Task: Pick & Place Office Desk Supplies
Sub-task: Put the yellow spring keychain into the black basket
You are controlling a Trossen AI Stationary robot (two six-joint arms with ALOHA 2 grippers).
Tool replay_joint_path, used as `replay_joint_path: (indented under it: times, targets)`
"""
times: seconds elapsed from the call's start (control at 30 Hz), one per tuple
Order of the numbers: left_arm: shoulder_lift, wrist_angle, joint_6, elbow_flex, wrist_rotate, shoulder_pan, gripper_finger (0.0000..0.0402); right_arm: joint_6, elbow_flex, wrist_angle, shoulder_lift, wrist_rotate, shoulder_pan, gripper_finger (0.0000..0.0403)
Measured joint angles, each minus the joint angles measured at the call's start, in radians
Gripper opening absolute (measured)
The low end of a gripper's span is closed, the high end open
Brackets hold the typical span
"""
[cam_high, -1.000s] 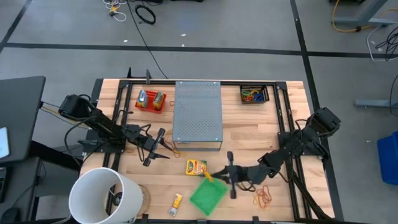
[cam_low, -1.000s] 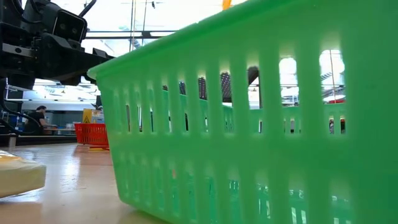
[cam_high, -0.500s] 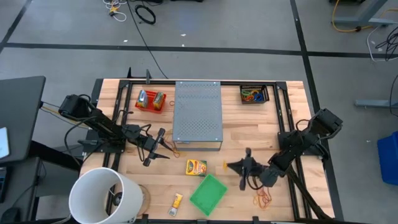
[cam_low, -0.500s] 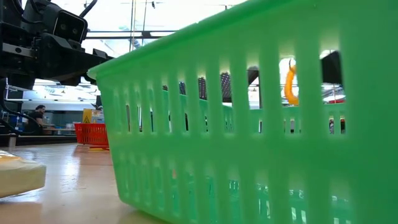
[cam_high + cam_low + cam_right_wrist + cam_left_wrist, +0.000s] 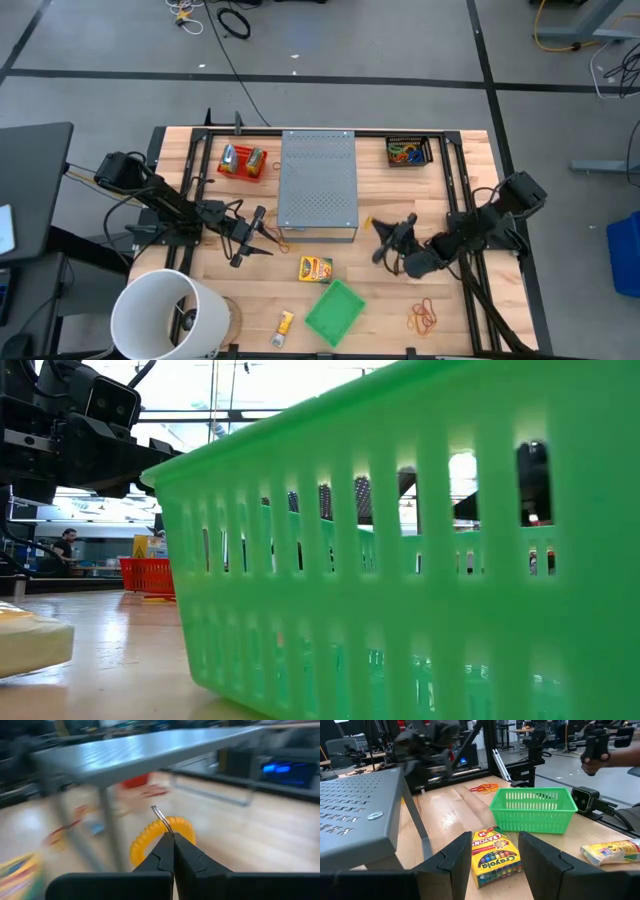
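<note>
Between the pressed-together tips of the right gripper (image 5: 172,837) hangs a yellow coiled loop (image 5: 162,834), pinched at its rim just beside the grey perforated box (image 5: 318,182); it looks light and springy, so an edge pinch should suit. Farther out, one crayon packet (image 5: 495,856) lies near one green basket (image 5: 534,810), and one yellow packet (image 5: 285,322) lies apart. Beside the box, the left gripper (image 5: 487,857) waits spread, holding nothing.

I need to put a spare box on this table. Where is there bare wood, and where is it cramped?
Bare wood lies between the grey perforated box and the black tray, and left of the crayon box below the left gripper. It is crowded around the green basket, the rubber bands and the right gripper.
</note>
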Motion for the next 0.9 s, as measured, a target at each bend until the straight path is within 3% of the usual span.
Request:
replay_joint_path:
  times: [0.27,0.63,0.9]
  targets:
    - [0.000,0.000,0.000,0.000,0.000,0.000,0.0168,0.010,-0.001,-0.001,0.000,0.103,-0.248,0.0000]
    - [0.000,-0.003,0.000,0.000,0.000,-0.001,0.0168,0.017,-0.001,-0.008,0.000,0.069,-0.603,0.0000]
    - [0.000,-0.005,0.000,0.000,0.000,-0.001,0.0168,-0.008,-0.001,-0.010,0.000,0.004,-0.776,0.0000]
